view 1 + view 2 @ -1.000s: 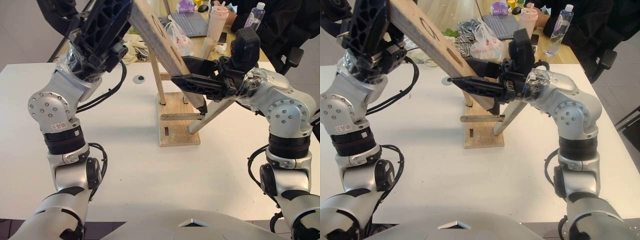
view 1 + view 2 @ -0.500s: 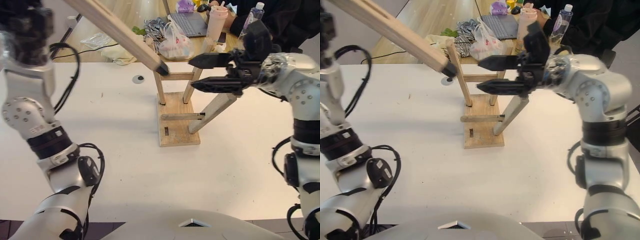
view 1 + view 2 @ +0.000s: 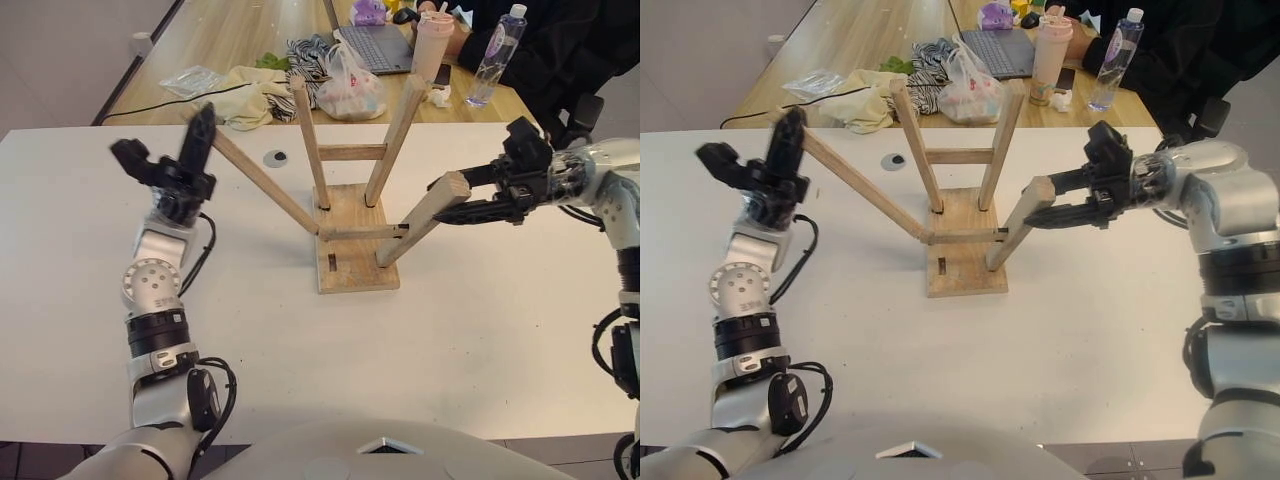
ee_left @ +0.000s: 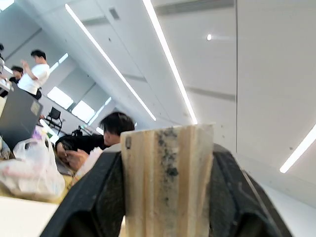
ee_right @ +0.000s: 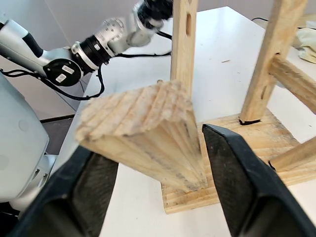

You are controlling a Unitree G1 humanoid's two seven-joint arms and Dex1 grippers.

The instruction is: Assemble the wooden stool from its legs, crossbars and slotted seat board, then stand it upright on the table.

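Left end effector is up high on the robot's left, pointing at the ceiling, and its two fingers are pressed tight on either side of a wooden leg's end. That's the left leg, and it slants down and inward from that grip to the low crossbar's left end. Over on the right, the right end effector is level with the surface. Its fingers are spread, straddling the top end of the right leg. There's a clear gap between the wood and one finger, so no squeeze there.

The right leg leans outward too, with its foot planted at the near right corner of the seat board. A low crossbar runs between the two slanted legs. Behind them two more legs stand nearly straight, joined by an upper crossbar.

So the stool sits upside down: seat board flat on the white surface near the middle, legs in the air. A small dark disc lies on the surface just left of the back legs. Beyond the far edge, a plastic bag and a laptop rest on a wooden table.
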